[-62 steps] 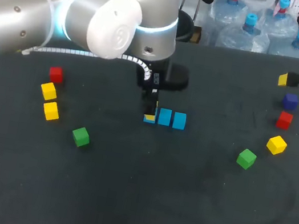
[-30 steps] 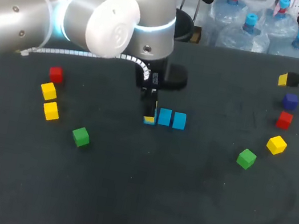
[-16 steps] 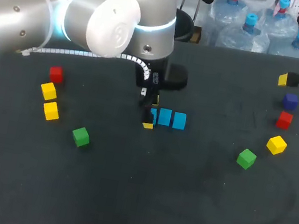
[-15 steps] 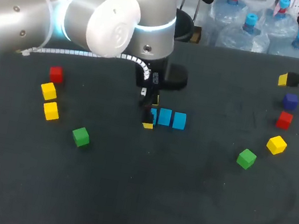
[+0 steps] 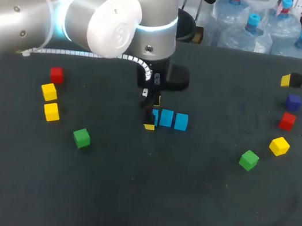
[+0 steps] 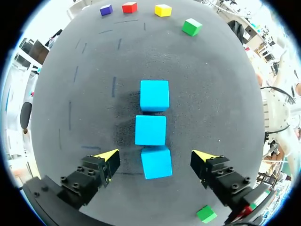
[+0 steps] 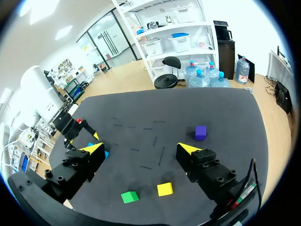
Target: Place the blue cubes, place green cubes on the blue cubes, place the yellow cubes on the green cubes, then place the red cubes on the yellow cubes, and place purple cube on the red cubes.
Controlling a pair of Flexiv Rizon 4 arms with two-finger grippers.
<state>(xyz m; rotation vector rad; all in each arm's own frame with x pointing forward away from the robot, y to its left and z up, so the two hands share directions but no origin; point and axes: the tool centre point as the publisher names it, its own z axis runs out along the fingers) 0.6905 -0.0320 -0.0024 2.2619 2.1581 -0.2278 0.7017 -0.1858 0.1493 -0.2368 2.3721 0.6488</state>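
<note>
- blue layer first, and it looks laid: three blue cubes (image 6: 150,130) lie in a straight row near the middle of the dark table (image 5: 180,212), flat on their faces, close together or touching, with nothing on top of them.
- the left gripper (image 6: 156,156) hangs over the end blue cube (image 6: 156,162) with its fingers spread wide. there is a clear gap on each side of that cube, so the claw is released and grips nothing.
- by my judgement every other layer is still to do: no cube is stacked anywhere.
- the green cubes come next. one green cube (image 5: 82,137) lies on the left side of the table and the other green cube (image 5: 248,160) on the right, both well apart from the row.
- two yellow cubes (image 5: 51,112) and a red cube (image 5: 56,75) lie loose at the far left.
- a third yellow cube (image 5: 279,146), a second red cube (image 5: 287,121) and the purple cube (image 5: 292,102) lie in a line at the far right.
- the right gripper (image 7: 140,149) hangs above the table's right edge near the purple cube, its fingers parted and empty.
</note>
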